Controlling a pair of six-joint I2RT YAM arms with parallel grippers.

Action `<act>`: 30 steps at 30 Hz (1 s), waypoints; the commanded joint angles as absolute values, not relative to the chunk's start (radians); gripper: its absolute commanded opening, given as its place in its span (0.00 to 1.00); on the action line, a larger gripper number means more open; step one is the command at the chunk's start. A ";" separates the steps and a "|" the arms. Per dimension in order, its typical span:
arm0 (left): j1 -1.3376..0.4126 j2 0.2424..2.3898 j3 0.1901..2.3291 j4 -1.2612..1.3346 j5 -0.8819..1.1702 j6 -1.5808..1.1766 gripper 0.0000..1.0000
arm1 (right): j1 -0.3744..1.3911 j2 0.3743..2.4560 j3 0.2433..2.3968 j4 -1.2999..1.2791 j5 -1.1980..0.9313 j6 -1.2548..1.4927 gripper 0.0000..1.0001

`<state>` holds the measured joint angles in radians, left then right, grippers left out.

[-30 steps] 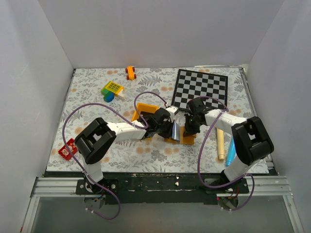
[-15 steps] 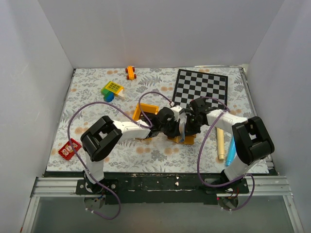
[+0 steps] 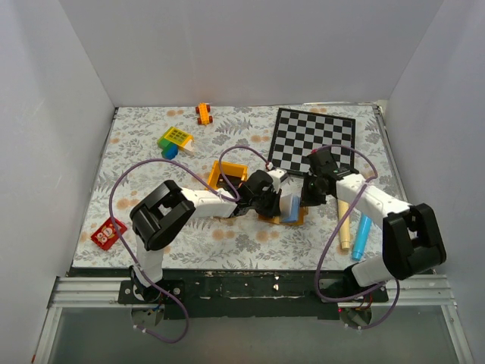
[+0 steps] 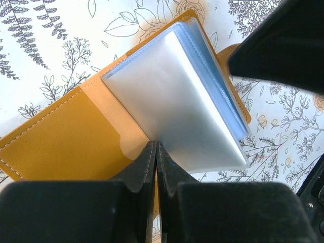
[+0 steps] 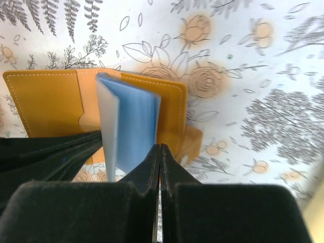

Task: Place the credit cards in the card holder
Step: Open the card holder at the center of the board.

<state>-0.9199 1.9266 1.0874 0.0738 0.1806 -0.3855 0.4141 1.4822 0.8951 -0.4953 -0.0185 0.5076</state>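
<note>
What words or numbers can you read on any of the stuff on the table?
No text can be read anywhere.
red toy: white marks, too small to read.
yellow and green toy: marks too small to read.
card holder: no writing shows.
chequered board: plain squares only.
</note>
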 commanded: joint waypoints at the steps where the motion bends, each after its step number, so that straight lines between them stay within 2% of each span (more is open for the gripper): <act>1: -0.927 1.917 1.114 0.069 0.178 -0.374 0.00 | 0.391 1.381 0.951 -0.580 0.071 0.480 0.01; 11: -0.927 1.910 1.103 0.067 0.172 -0.374 0.00 | 0.387 1.368 0.965 -0.563 -0.081 0.492 0.01; 30: -0.927 1.907 1.094 0.067 0.167 -0.374 0.00 | 0.385 1.489 0.939 -0.566 -0.044 0.474 0.01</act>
<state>-0.9203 1.9266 1.0874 0.0746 0.1757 -0.3851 0.3874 1.4624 0.9401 -0.5606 -0.0509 0.4904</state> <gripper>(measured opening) 0.009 0.022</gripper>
